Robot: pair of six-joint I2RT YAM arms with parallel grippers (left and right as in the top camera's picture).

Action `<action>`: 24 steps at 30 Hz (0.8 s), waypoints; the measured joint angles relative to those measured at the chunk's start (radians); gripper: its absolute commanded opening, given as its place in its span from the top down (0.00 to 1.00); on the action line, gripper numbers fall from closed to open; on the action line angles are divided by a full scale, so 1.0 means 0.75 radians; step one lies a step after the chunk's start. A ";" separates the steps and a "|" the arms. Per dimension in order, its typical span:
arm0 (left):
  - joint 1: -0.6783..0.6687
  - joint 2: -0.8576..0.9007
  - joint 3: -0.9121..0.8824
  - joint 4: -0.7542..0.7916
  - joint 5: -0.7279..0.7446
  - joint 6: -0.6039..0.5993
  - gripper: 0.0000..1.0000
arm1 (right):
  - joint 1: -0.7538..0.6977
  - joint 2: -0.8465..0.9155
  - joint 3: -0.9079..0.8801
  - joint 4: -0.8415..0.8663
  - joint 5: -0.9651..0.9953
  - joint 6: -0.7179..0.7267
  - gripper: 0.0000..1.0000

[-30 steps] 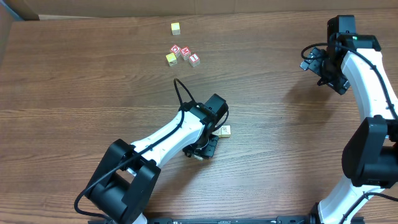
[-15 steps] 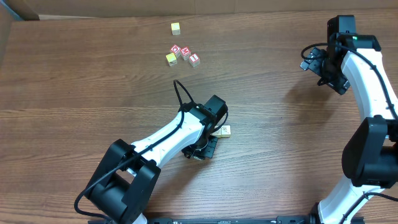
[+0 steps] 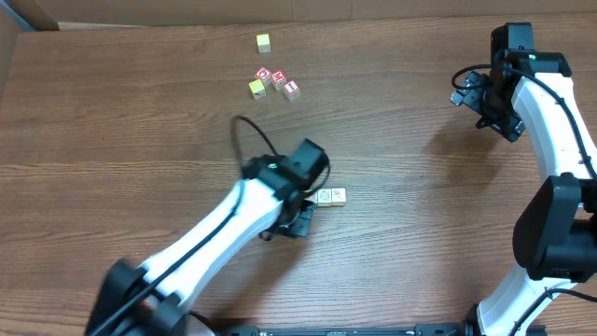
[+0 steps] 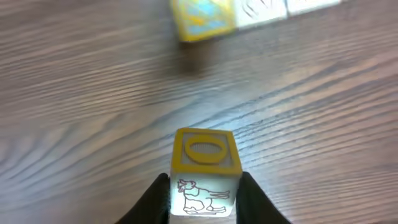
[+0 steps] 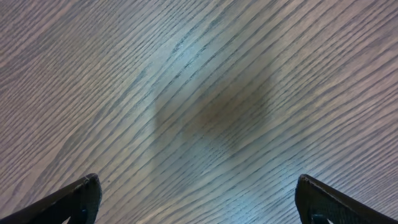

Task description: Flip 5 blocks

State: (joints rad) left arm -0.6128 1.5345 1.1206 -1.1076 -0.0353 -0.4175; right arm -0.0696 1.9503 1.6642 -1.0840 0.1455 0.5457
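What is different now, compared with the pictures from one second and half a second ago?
The left arm swung to the left, uncovering a second cream block beside the first cream block. The left gripper now grips a yellow O block between its fingers. The right arm, the open right gripper and the far blocks stayed as they were.

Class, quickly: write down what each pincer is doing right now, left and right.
Left pincer: closed on the block with the yellow O face.
Right pincer: open, holding nothing.
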 measured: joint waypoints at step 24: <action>0.225 0.205 0.005 0.143 -0.044 -0.053 0.71 | 0.000 0.000 0.000 -0.001 0.000 0.001 0.00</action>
State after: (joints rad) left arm -0.4438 1.6886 1.1244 -1.0004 -0.0685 -0.4576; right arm -0.0696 1.9503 1.6642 -1.0843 0.1455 0.5461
